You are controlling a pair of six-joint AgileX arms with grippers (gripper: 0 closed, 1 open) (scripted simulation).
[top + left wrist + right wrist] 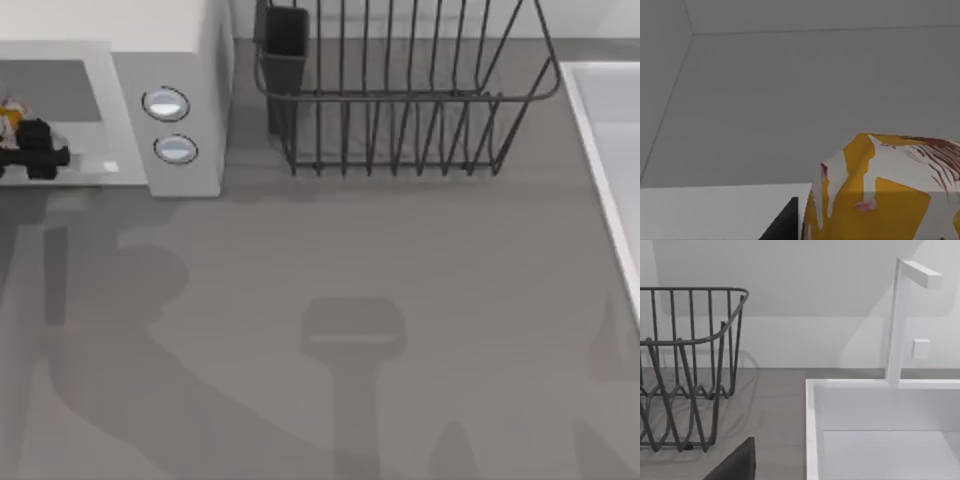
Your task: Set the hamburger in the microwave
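At the top view's far left the left end effector (35, 150) reaches into the grey cavity of the microwave (200, 60), with the hamburger (10, 118) touching it on the side toward the cavity's back wall. The left wrist view shows the hamburger's white and orange-yellow wrapper close up with the grey cavity walls behind it, so the carrying seems largely done: the hamburger is inside the microwave. Whether it already rests on the cavity floor or hangs just above it is not clear. Nor can I tell whether the end effector's fingers pinch the hamburger or have let go. What is left, as I judge it, is the set-down or release and drawing the arm out. Counting from left to right: one hamburger, one microwave with two round knobs (166, 103) on its side panel, one black wire rack (400, 100) with a dark cup (285, 40) at its left end, and one white sink (610, 130) at the table's (400, 300) right edge, with one white faucet (900, 315) in the right wrist view.
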